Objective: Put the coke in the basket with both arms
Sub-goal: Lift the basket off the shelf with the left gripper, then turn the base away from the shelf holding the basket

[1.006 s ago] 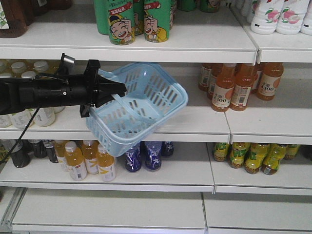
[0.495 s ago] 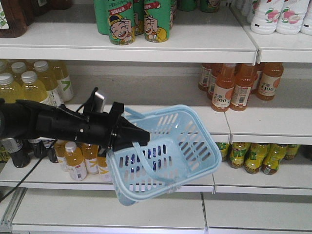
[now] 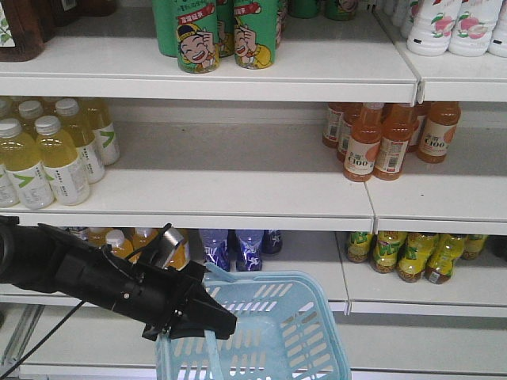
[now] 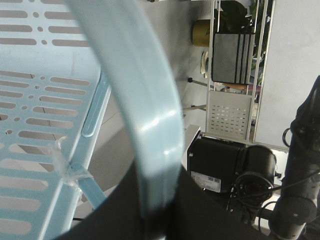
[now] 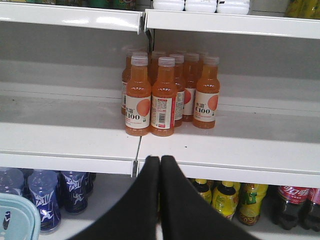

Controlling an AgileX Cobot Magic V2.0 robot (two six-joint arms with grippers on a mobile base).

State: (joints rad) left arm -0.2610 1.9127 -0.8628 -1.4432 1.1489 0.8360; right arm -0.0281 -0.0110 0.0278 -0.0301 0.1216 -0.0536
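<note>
Left wrist-mounted view, nearest first: the left pincer (image 4: 150, 210) is clamped on one loop handle (image 4: 142, 100) of the basket (image 4: 35, 100), whose slotted wall runs beyond it. Exterior front-facing view: the basket hangs from this pincer low in front of the bottom shelf (image 3: 396, 294), and what shows of its inside holds nothing. Right wrist-mounted view: the right pincer (image 5: 160, 164) is closed tip to tip and carries nothing. It faces the orange juice bottles (image 5: 162, 97) on the shelf ahead, with dark cola bottles (image 5: 292, 202) lower at far right. The coke, a dark bottle with a red label, appears in the right wrist view. Judged progress: the basket is secured, an early step. Reaching the coke, grasping it and lowering it into the basket all remain.
</note>
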